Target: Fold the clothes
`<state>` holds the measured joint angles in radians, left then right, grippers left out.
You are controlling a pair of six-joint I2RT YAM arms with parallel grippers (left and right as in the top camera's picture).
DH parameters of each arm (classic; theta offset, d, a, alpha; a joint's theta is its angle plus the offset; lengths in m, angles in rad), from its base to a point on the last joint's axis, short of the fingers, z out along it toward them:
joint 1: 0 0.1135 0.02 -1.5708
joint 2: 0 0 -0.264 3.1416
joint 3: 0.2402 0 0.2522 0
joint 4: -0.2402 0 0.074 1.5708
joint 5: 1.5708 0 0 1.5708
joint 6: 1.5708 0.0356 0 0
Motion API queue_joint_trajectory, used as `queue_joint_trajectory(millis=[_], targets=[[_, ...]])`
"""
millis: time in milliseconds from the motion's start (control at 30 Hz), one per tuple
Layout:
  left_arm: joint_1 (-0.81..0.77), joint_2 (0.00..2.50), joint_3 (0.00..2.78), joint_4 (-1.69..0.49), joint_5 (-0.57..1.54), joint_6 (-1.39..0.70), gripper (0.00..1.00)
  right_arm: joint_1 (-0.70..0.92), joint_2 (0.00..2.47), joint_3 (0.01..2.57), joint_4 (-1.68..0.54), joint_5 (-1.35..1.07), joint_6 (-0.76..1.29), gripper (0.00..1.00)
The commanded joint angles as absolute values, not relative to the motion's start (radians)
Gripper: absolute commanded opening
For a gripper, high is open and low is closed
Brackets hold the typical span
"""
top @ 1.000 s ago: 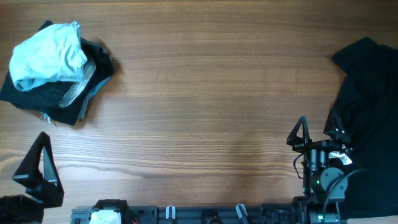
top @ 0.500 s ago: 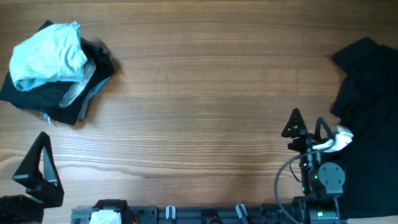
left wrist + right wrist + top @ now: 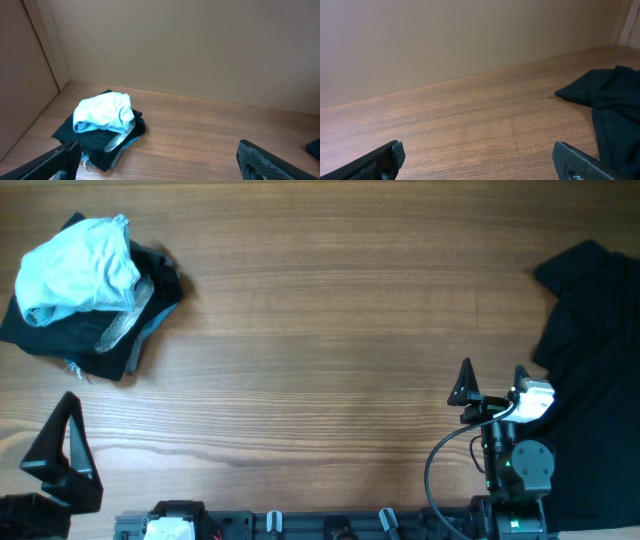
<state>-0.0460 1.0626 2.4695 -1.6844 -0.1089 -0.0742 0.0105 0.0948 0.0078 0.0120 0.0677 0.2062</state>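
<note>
Left end effector (image 3: 157, 159): jaws wide, holding nothing, high over the near-left edge of the desk (image 3: 330, 330). Right end effector (image 3: 477, 155): also wide and empty, near-right, just beside the black garment (image 3: 592, 370) spread along the right edge. Pale blue T-shirt (image 3: 78, 268) lies crumpled on top of a black pile (image 3: 45, 338) at far-left, well apart from both.

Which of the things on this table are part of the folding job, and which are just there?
Part of the job:
- pale blue T-shirt, bunched on top of the left pile
- black garments under it, one with a grey lining
- black garment at the right edge
- left gripper and right gripper, both open and empty

Just there:
- wooden table
- back wall
</note>
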Motion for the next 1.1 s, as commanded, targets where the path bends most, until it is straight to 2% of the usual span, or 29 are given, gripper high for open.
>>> queue_joint_trajectory(millis=[0, 133, 433, 500, 567, 633, 767, 900, 1067], targets=[[-0.052, 1.064, 2.469, -1.684, -0.125, -0.091, 1.0, 0.012, 0.102, 0.006, 0.013, 0.051, 0.186, 1.0], [-0.052, 1.064, 2.469, -1.684, -0.125, -0.091, 1.0, 0.012, 0.002, 0.006, 0.014, 0.052, 0.183, 1.0], [-0.052, 1.064, 2.469, -1.684, -0.125, -0.091, 1.0, 0.058, 0.002, 0.005, 0.348, 0.193, 0.157, 1.0], [-0.052, 1.064, 2.469, -1.684, -0.125, -0.091, 1.0, 0.084, 0.002, 0.005, 0.443, 0.13, -0.024, 1.0], [-0.052, 1.064, 2.469, -1.684, -0.125, -0.091, 1.0, 0.088, 0.002, 0.005, 0.437, -0.064, -0.224, 1.0], [-0.052, 1.064, 2.469, -1.684, -0.125, -0.091, 1.0, 0.087, 0.002, 0.005, 0.378, -0.186, -0.288, 1.0], [-0.052, 1.064, 2.469, -1.684, -0.125, -0.091, 1.0, 0.068, 0.002, 0.005, 0.135, -0.156, -0.045, 1.0], [-0.052, 1.064, 2.469, -1.684, -0.125, -0.091, 1.0, -0.049, 0.003, 0.005, 0.01, -0.15, 0.167, 1.0], [-0.052, 1.064, 2.469, -1.684, -0.125, -0.091, 1.0, -0.08, 0.003, 0.005, 0.012, -0.152, 0.16, 1.0]])
